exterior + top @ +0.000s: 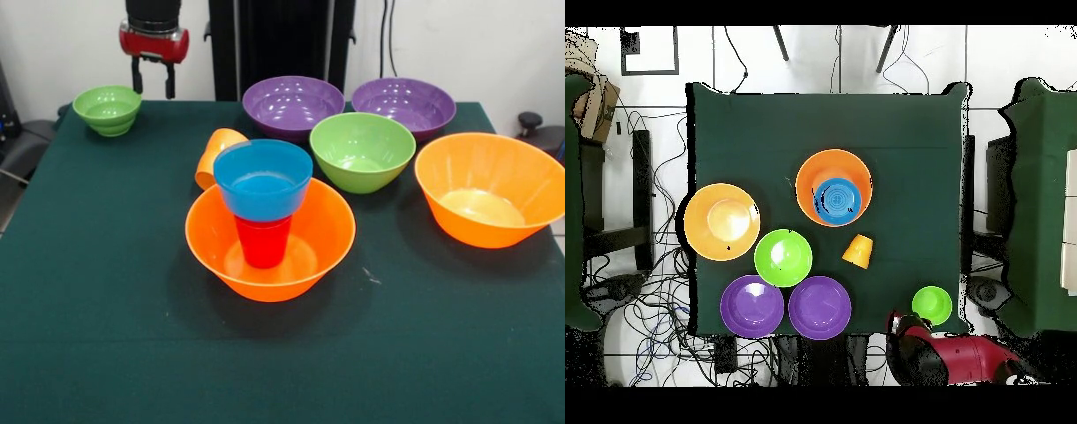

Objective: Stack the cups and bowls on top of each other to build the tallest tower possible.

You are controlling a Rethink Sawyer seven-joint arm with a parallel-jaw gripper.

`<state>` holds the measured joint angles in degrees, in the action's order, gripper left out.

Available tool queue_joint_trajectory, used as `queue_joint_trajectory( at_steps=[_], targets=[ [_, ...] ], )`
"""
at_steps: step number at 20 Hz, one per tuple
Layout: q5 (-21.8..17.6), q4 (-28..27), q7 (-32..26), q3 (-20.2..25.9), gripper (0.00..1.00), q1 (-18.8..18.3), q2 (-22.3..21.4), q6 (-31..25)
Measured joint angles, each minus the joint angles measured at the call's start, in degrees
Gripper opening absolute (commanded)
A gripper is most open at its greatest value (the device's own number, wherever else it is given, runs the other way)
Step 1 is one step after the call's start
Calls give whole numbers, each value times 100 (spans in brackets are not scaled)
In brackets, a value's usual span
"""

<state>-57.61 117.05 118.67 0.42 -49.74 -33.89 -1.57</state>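
The tower [265, 225] stands mid-table: a large orange bowl [212, 243] [811, 180] holds a red cup [263, 242] upright, with a small blue bowl [263, 178] [836, 198] resting on the cup. An orange cup [214, 154] [858, 251] lies on its side just behind the tower. A small green bowl [108, 109] [932, 304] sits at the far left corner in the front view. My gripper [152, 89] hangs open and empty just right of that bowl, above the table's back edge. In the overhead view only the red arm [950, 355] shows.
Two purple bowls [293, 104] [403, 104] stand along the back edge. A medium green bowl [362, 150] [783, 257] sits in front of them. A second large orange bowl [490, 187] [722, 221] stands at the right of the front view.
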Motion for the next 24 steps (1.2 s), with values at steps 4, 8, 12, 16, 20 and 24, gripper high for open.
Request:
queue_joint_trajectory(
  at_steps=[4, 8, 12, 16, 20, 24],
  targets=[
    [0, -1, 0, 2, 100, -46, 1, 0],
    [0, 0, 0, 37, 100, -153, 1, 0],
    [-1, -1, 0, 132, 100, -343, -1, 0],
    [-1, -1, 0, 229, 100, -532, -1, -1],
    [-1, -1, 0, 341, 100, -664, -1, 0],
    [-2, -5, 0, 500, 100, -820, -1, -1]
  ],
)
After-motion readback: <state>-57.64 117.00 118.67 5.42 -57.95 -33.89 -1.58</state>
